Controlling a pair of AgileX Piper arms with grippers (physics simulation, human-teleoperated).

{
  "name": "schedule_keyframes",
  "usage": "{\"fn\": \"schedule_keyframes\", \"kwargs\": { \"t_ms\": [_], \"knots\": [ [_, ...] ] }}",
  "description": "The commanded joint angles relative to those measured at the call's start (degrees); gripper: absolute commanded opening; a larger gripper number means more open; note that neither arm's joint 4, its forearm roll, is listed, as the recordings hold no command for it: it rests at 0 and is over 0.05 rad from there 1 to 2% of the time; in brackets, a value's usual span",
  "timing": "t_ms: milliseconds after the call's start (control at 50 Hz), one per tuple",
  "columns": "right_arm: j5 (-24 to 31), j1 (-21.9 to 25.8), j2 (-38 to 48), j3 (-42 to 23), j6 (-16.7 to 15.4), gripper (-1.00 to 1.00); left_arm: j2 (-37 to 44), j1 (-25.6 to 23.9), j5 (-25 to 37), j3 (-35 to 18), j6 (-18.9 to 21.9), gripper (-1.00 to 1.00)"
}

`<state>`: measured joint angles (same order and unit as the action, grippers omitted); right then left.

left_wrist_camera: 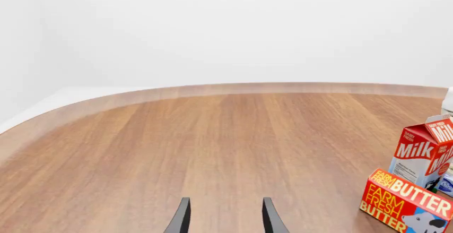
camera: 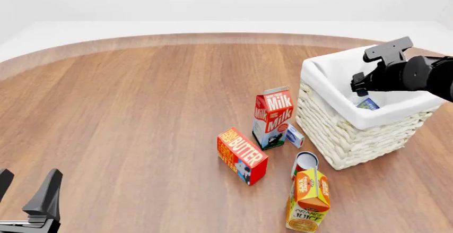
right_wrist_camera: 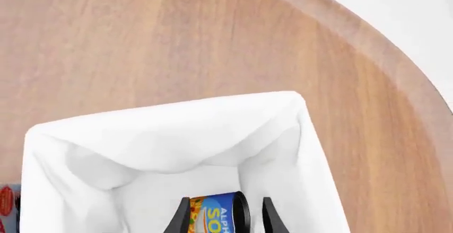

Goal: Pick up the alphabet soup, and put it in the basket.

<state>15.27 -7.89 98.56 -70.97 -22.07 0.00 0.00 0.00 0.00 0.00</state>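
Blue alphabet soup (right_wrist_camera: pixel 218 214) – between right claw (right_wrist_camera: pixel 224 218) fingers.

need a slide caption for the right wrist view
Right claw over the cloth-lined basket, soup can between its fingers, wooden table beyond.

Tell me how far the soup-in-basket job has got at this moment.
Done: the alphabet soup is off the table and inside the basket, seen low against the white lining. In hand: the right gripper hangs over the basket with its fingers either side of the can; grip or release is unclear. Left: withdrawing. The left gripper is open, idle.
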Motion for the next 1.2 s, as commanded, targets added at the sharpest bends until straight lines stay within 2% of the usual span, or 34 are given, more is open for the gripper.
{"fn": "schedule_keyframes", "kwargs": {
  "t_ms": [20,300,720,840,860,900,1200],
  "knots": [
    [-0.6,0.2,-2.7,1.0,1.3,1.0,0.0,0.0,0.0,0.0,0.0,1.0],
    [-1.9,0.9,-8.3,5.1,2.6,1.0,0.0,0.0,0.0,0.0,0.0,1.0],
    [-3.7,-0.2,-22.8,16.7,4.9,1.0,0.0,0.0,0.0,0.0,0.0,1.0],
    [-5.2,-1.5,-25.7,19.6,6.7,1.0,0.0,0.0,0.0,0.0,0.0,1.0],
    [-5.3,-0.6,-26.7,20.0,9.2,1.0,0.0,0.0,0.0,0.0,0.0,1.0],
    [-6.2,-0.9,-27.2,21.5,8.3,1.0,0.0,0.0,0.0,0.0,0.0,1.0],
    [-9.6,-3.6,-35.0,29.5,10.2,1.0,0.0,0.0,0.0,0.0,0.0,1.0]
  ]
}}
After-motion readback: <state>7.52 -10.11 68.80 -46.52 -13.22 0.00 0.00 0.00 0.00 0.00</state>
